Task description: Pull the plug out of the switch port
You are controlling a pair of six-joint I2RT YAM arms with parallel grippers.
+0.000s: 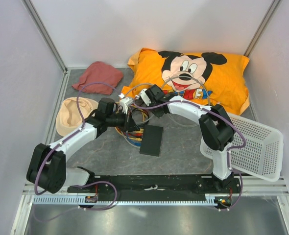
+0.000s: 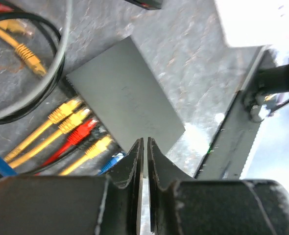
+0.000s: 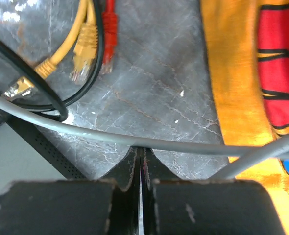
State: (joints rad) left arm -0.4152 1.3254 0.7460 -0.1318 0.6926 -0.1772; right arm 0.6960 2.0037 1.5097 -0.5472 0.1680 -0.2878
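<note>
Fingertips of the left gripper (image 2: 144, 143), pinched almost together on nothing visible, hang over the near corner of the switch (image 2: 125, 100), whose row of plugs (image 2: 81, 129) juts leftward from its long edge, while the right gripper (image 3: 140, 152), shut, sits farther off among loose cables (image 3: 85, 44).

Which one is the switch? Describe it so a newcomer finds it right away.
Start at the big orange pillow at the back, then come toward the arm bases to the tangle of coloured cables. Just right of it lies the switch: the only flat, matte black box, with yellow, red and blue plugs lined along one edge.
</note>
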